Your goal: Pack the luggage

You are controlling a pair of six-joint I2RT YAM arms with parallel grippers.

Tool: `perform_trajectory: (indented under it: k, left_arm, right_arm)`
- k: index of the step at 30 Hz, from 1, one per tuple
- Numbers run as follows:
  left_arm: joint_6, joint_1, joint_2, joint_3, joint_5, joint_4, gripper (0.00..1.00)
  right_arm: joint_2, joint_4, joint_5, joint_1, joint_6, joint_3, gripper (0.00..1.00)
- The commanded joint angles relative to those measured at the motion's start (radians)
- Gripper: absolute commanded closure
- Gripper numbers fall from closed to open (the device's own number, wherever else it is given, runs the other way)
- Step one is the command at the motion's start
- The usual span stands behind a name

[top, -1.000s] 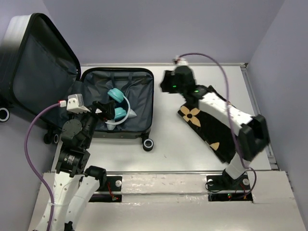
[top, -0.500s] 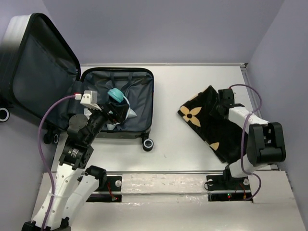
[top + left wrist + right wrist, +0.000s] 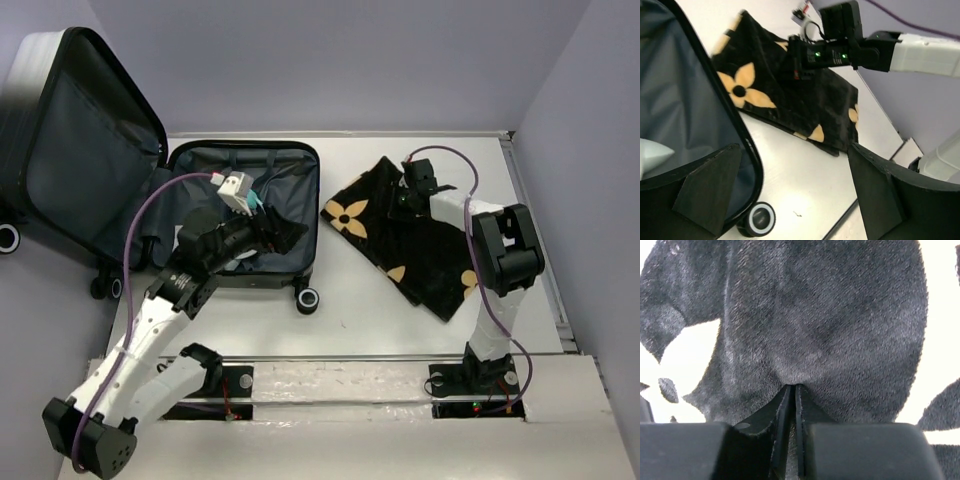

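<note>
Luggage lies open at the table's far-left corner, with the lid leaning out past the left edge. Left gripper hangs over the luggage's right-side rim, fingers spread wide, nothing between them. Right gripper is down mid-table toward the far edge, fingers pinched tight on a fold of the black flower-print cloth, which lies close beside the luggage.

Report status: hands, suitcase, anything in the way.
Left hand open over suitcase rim. Right hand shut on flower-print cloth, outside suitcase. Suitcase open. Left hand may block entry.
</note>
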Motion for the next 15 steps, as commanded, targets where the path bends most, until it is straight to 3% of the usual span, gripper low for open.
perform_trajectory:
  k: [1, 4, 5, 7, 15]
  left_arm:
    - [-0.017, -0.135, 0.136, 0.101, -0.052, 0.057, 0.01]
    - [-0.021, -0.230, 0.235, 0.170, -0.130, 0.057, 0.01]
    - [-0.026, -0.249, 0.252, 0.196, -0.149, 0.060, 0.01]
    - [-0.027, -0.298, 0.292, 0.218, -0.202, 0.067, 0.01]
    - [-0.035, -0.366, 0.324, 0.249, -0.284, 0.083, 0.01]
  right_arm:
    - [-0.083, -0.004, 0.011, 0.022, -0.073, -0.065, 0.68]
    - [-0.241, 0.008, 0.036, 0.008, -0.065, -0.170, 0.33]
    - [-0.287, 0.011, 0.042, -0.007, -0.051, -0.201, 0.14]
    - [-0.433, 0.008, 0.091, -0.030, -0.033, -0.257, 0.02]
    - [-0.735, -0.093, 0.269, -0.232, 0.152, -0.575, 0.00]
